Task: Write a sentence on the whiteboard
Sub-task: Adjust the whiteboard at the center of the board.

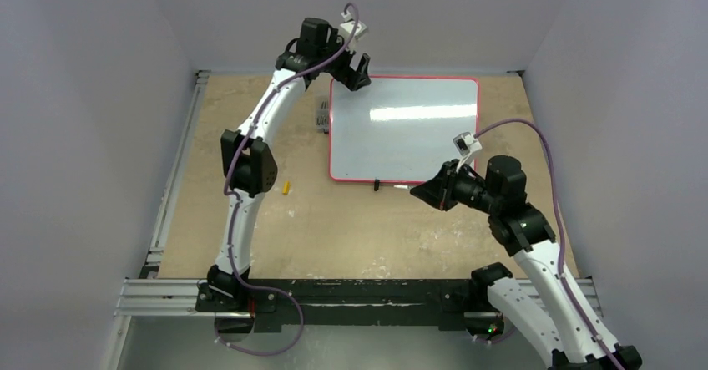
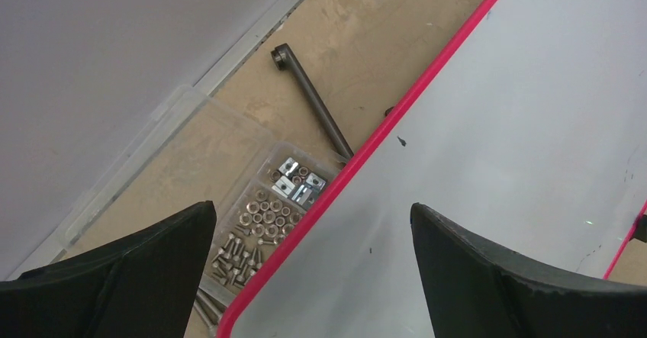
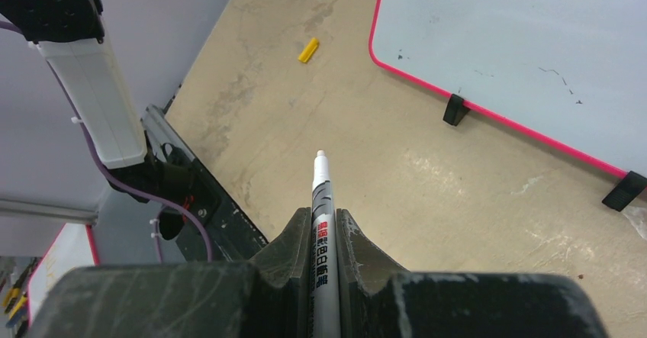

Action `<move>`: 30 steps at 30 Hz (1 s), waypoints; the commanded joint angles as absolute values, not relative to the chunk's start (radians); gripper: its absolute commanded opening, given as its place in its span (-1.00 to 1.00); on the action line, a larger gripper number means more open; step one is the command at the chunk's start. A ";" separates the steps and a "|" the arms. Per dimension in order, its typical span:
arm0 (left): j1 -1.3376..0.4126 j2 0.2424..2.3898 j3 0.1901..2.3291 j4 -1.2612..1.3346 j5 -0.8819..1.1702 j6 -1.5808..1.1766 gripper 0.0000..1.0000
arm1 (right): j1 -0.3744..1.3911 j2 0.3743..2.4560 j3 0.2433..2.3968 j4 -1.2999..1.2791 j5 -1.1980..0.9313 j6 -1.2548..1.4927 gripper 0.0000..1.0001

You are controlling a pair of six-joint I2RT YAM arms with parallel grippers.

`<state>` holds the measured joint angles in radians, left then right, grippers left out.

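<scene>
Top view: the whiteboard point(image 1: 405, 128), blank, lies upper centre on the desk point(image 1: 334, 228). Left wrist view: the left tool point(image 2: 311, 208) gapes wide over its red edge. Right wrist view: the right tool point(image 3: 324, 223) clenches the marker point(image 3: 320, 181). It is better to swing its tip to the board, upper right, and press lightly.

Table point(image 1: 351, 228) holds whiteboard point(image 1: 405, 136), yellow cap point(image 1: 286, 188) — parts box point(image 2: 263, 216).

Top view high, looking down from behind, wrist views close and oblique, all sharing the whiteboard point(image 1: 405, 128)
</scene>
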<state>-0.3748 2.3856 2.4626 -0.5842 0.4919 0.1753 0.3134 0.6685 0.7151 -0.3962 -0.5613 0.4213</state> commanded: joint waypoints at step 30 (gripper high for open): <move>-0.353 2.073 2.105 -0.648 0.794 0.236 0.01 | 0.314 0.575 0.750 -0.434 -0.586 0.421 -1.00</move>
<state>-0.3428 2.1921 2.1567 -0.6285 0.6823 0.2131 0.3134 0.5991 0.7120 -0.4118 -0.5716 0.4255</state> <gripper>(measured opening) 0.520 0.090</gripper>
